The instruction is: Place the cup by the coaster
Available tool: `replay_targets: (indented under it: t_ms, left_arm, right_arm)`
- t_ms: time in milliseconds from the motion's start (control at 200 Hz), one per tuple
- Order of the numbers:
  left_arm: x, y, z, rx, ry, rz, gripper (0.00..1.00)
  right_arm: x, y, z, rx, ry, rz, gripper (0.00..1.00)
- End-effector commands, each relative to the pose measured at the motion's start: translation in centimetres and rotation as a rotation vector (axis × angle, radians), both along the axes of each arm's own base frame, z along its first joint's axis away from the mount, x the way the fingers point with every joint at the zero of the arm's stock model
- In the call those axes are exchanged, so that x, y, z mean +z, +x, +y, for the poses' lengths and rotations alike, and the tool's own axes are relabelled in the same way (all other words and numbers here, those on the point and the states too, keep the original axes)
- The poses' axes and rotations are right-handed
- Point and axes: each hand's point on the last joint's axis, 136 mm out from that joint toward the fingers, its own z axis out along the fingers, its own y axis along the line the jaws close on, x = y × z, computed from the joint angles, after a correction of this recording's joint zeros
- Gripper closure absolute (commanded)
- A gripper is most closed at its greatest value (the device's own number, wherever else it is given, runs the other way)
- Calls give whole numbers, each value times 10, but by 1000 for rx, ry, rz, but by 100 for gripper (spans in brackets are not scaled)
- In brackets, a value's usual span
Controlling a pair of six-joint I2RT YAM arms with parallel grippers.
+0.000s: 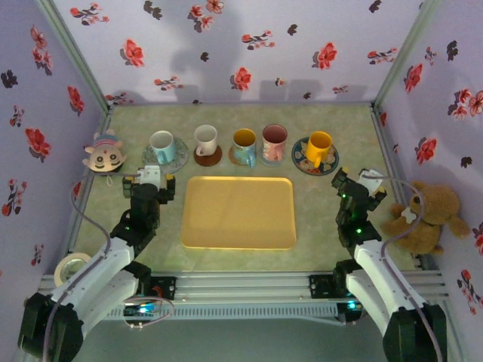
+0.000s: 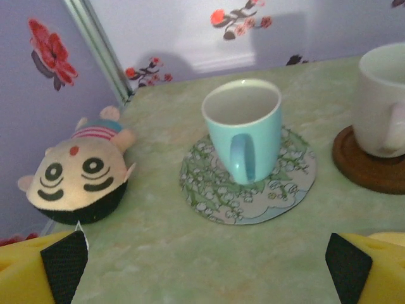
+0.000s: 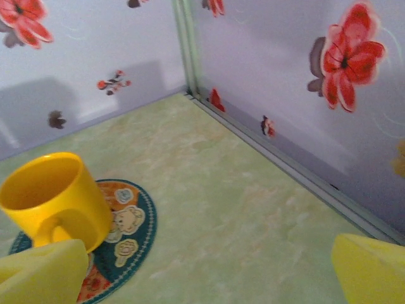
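**Jaws wide, five cups lined up past the tray**

Nearest us, a tape roll point(image 1: 72, 265) lies left of the yellow tray point(image 1: 238, 213). The left jaws hang spread and empty off the tray's far-left corner. The right jaws, spread and empty too, hang off its far-right corner. Beyond the tray runs the row: blue cup point(image 1: 162, 145) on a floral coaster point(image 2: 288, 180), white cup point(image 1: 205, 139) on a brown coaster point(image 1: 207, 159), orange-and-blue cup point(image 1: 244, 147) and pink cup point(image 1: 274, 143) on coasters too point(image 1: 332, 226), yellow cup point(image 1: 319, 145) on a teal coaster point(image 3: 130, 231).
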Motion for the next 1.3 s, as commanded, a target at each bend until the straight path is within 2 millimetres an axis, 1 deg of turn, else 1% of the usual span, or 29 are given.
replay_targets:
  t_ms: [0,105,235,305,390,485,685,815,910,970,1055,1150,1230,1280,1295]
  left_arm:
    - [2,6,6,38,-27,-37,0]
    - [-2,14,13,56,-29,-52,0]
    - [-11,23,34,124,-56,-61,0]
    - [-15,28,40,135,-61,-55,0]
    - [-22,32,41,125,-67,-42,0]
    - [-32,36,39,112,-68,-15,0]
    - [-40,48,35,78,-80,-18,0]
    - [-46,57,36,56,-73,-22,0]
    - [-44,65,39,53,-84,-51,0]
    - [-46,70,36,26,-70,-41,0]
    - [-48,76,34,-4,-57,-38,0]
    - [-52,79,41,8,-70,-54,0]
    - [-55,80,48,32,-92,-59,0]
    - [-58,80,51,40,-108,-56,0]
    - [-59,81,52,41,-113,-55,0]
  right_arm:
    - [4,-2,-17,-112,-5,-61,0]
    - [-13,2,-19,-133,-9,-20,0]
    - [-28,11,-19,-142,-16,23,0]
    - [-35,15,-20,-149,-34,54,0]
    - [-42,21,-21,-151,-52,87,1]
    - [-46,28,-19,-147,-58,87,0]
    - [-48,45,-15,-113,-90,111,1]
    - [-48,52,-8,-50,-123,117,1]
    - [-48,60,-4,-4,-125,107,1]
    - [-49,66,-1,29,-127,103,1]
    - [-53,78,9,116,-109,113,1]
    - [-59,88,19,192,-101,128,1]
    - [-65,91,25,236,-100,132,1]
    - [-68,92,25,242,-101,133,1]
    - [-71,93,30,269,-92,135,1]
